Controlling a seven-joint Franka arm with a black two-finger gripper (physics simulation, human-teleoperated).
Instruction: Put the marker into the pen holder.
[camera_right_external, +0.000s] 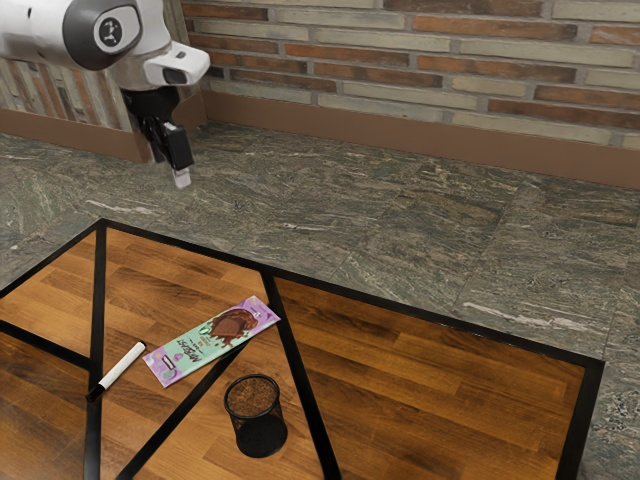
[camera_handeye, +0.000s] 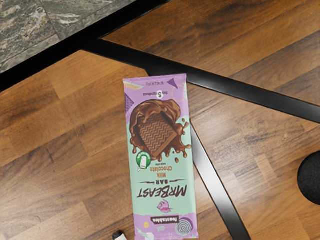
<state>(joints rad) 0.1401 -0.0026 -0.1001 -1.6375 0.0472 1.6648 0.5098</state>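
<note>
White marker (camera_right_external: 123, 366) lies on wooden table (camera_right_external: 450, 390), beside chocolate bar (camera_right_external: 212, 340), apart from upright mesh pen holder (camera_right_external: 262, 436). Tool (camera_right_external: 181, 178) raised, clear of marker; wide or narrow, cannot tell. Step judged: approach. Next: align over marker, descend, grip.

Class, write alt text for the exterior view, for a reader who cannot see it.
A white, black-capped marker lies on a wooden table near a wrapped chocolate bar and an upright black mesh pen holder. A Franka arm and its gripper hang at the exterior view's upper left, before brick walls.
</note>
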